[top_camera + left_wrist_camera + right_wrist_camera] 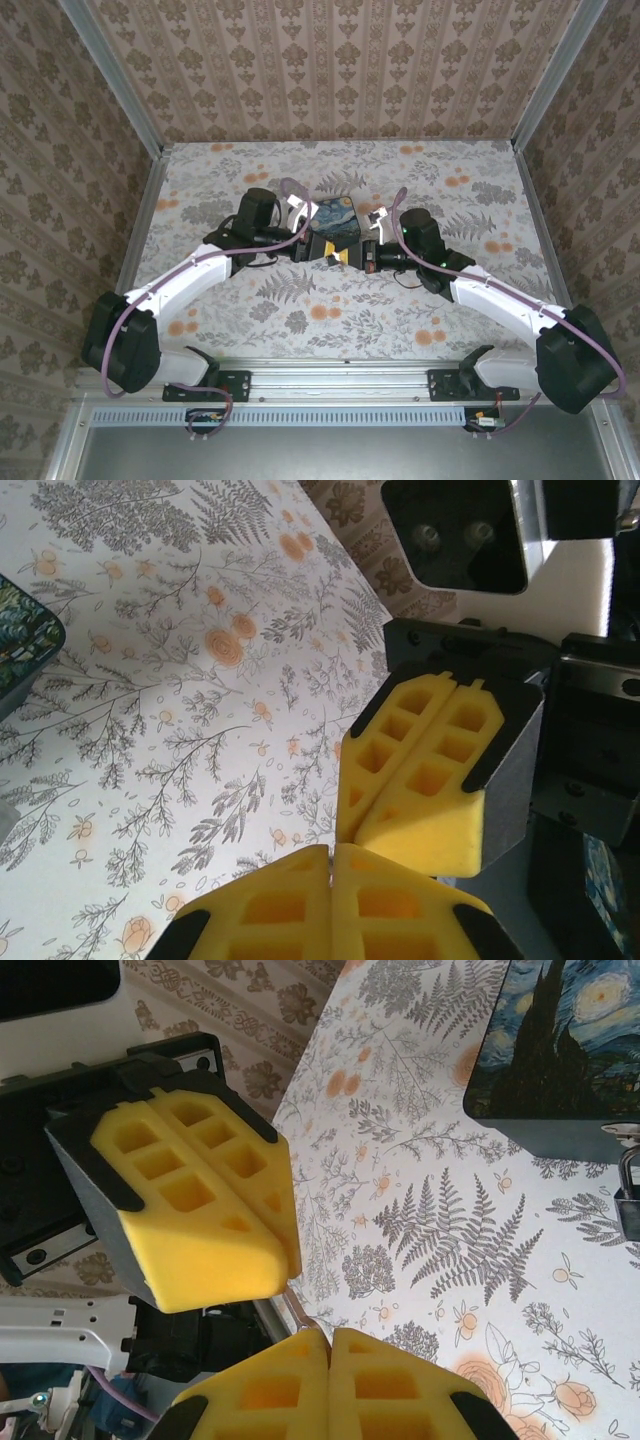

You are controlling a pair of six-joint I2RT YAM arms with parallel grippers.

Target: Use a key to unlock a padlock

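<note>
Meeting tip to tip
Your right hand (330,1338) clamps the thin dark metal key (291,1305); your left hand (330,855) is closed on it too.

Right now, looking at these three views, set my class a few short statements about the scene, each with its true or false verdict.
1. The jaws of the left gripper and of the right gripper are shut. True.
2. The padlock lies between the two grippers. False: it sits at the edge of the box, apart from both.
3. The box is painted in dark blue swirls. True.
4. The table is plain white. False: it carries a fern and flower print.
</note>
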